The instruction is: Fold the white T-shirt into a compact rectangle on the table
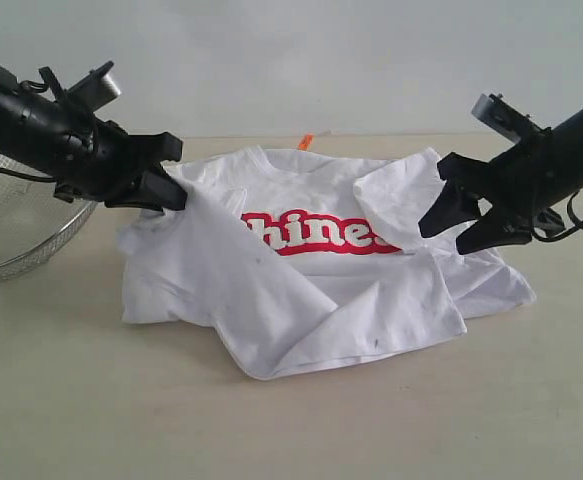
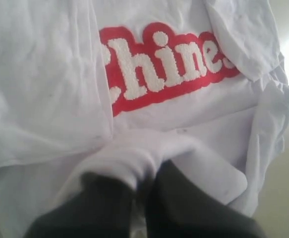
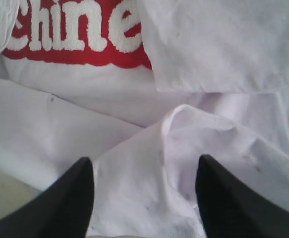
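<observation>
The white T-shirt (image 1: 301, 290) lies rumpled on the table (image 1: 291, 430), midway between its side edges and nearer the far edge. The left gripper (image 1: 171, 190) is closed, pinching a fold of cloth. The right gripper (image 1: 447, 238) hangs open over the shirt, holding nothing. A wire basket (image 1: 11, 220) sits at the table's left edge.

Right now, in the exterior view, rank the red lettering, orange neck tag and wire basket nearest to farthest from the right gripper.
1. Red lettering, on the chest beside the right gripper.
2. Orange neck tag, behind the collar.
3. Wire basket, far left.
</observation>
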`<state>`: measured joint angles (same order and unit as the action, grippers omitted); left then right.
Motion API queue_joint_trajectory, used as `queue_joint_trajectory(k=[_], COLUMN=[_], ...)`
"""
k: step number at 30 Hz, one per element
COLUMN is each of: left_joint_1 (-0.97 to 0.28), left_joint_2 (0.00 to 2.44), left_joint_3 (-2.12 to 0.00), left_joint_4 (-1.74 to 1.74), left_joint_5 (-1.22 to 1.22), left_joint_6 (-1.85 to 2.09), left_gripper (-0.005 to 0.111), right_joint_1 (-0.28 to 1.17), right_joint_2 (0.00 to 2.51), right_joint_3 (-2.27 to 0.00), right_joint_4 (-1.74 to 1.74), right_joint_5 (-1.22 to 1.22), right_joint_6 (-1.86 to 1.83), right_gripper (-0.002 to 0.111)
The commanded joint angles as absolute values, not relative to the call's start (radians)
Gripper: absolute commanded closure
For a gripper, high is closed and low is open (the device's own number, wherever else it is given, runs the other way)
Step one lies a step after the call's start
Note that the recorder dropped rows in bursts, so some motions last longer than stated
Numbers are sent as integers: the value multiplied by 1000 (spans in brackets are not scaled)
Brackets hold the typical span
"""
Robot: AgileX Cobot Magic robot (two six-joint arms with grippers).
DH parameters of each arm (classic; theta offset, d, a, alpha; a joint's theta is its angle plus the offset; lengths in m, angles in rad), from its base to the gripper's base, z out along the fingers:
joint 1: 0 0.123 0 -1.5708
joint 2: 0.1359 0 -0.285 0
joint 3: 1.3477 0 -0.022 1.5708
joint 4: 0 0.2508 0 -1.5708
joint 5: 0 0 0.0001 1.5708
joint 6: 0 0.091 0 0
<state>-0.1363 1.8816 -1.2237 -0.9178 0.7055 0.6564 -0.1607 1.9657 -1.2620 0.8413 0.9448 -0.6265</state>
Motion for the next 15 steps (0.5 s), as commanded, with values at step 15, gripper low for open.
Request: queue_joint_trajectory(k=[15], left_joint_1=[-133], left_joint_2=[1881], left_joint_3=[-1231], left_joint_4=[-923], left_joint_5=[726], left_joint_6=[650], left_gripper=[102], right_joint_1=[-159], right_joint_2=[2086], right_joint_3=[-1267], right_joint_4=[933], right_joint_5=[1010], right_joint_6=[-753], right_gripper=[54])
